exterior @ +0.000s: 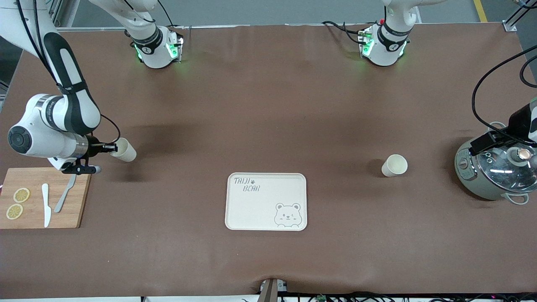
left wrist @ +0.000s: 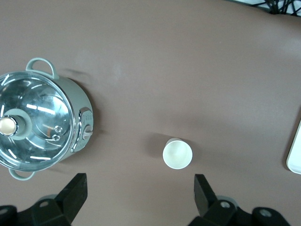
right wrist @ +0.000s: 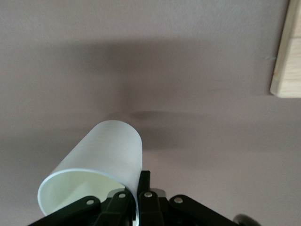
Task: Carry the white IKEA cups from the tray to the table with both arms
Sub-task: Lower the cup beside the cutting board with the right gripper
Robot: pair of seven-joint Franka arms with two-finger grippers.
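Two small cream-white tapered handleless cups, both already off the cream rectangular tray (exterior: 267,201) with grey TAIJI BEAR lettering, which sits bare near the table's front-camera edge at mid-length.

Cup one (exterior: 124,149): pinched at its rim wall by the right gripper (exterior: 110,147), fingers pressed together on the thin wall, one inside, one outside. The cup is tilted, its long axis closer to upright than level, base pointing away from the gripper and toward the table's middle, over the matte brown table (exterior: 268,105) just off the corner of the wooden cutting board (exterior: 42,197). It looks lifted, not yet set down. Coming move, likely: bring the axis upright, lower, release.

Cup two (exterior: 394,165): upright on the table toward the left arm's end, between the tray and the grey-green lidded cooker pot (exterior: 495,172), mouth up. The left gripper (left wrist: 141,200) hangs over the pot's area, fingers spread wide, holding nothing; the cup is apart from it, offset toward the tray.

Count: two cups, one tray, one board with two lemon slices (exterior: 17,203), one white knife (exterior: 46,204), one grey knife (exterior: 65,193), one pot.
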